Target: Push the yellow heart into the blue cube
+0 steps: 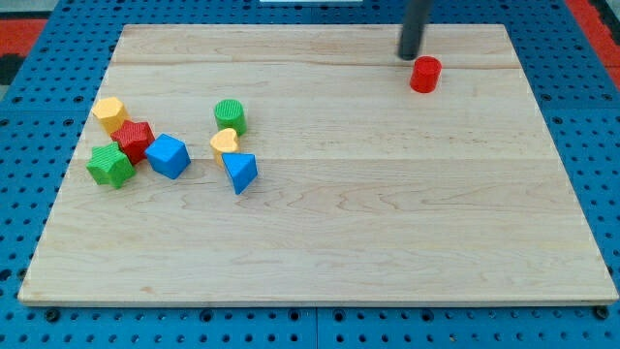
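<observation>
My tip (409,56) sits at the upper right of the frame, near the board's top edge, w/ the dark rod running up out of the picture. No pincer on this rig, just a plain rod end, so nothing is clamped or held. The tip is just to the upper left of the red cylinder (424,75), v. close to it; can't tell if they touch.

The wooden board (387,223) fills most of the frame, lying on a blue pegboard surface (19,194).

All other blocks are bunched at the mid left of the frame, well apart from the tip. The yellow heart (224,143) lies in the centre-left area, just below the green cylinder (230,115) and just above the blue triangular block (239,173); it looks to touch both or nearly so. The blue cube (169,156) is to the heart's left and a bit lower, w/ a small gap of bare wood between them, so not touching.

Further left: the red block (135,140), shape unclear, sits just up-left of the blue cube and appears to be against it. The yellow hexagonal block (109,113) is at the upper left of that group, touching or almost touching the red one. The green star-like block (110,166) is at the lower left of the group, right beside the red block and near the blue cube.
</observation>
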`<state>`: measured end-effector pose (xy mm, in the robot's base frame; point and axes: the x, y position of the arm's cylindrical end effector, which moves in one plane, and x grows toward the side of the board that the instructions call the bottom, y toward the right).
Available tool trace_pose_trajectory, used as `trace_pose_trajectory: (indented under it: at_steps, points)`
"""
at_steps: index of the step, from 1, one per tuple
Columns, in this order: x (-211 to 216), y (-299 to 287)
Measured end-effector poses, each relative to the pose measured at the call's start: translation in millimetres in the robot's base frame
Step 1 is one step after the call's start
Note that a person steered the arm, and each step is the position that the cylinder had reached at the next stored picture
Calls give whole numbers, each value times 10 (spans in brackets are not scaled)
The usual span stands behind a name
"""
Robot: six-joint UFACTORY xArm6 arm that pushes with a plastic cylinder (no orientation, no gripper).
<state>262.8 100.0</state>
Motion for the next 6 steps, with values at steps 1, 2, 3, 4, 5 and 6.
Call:
trace_pose_trajectory:
  at_steps: [1, 2, 3, 4, 5, 6]
  points:
    - [347, -736]
    - [881, -719]
    - [1716, -972]
    - [1692, -1698]
    - [1354, -2239]
    - [1177, -2409]
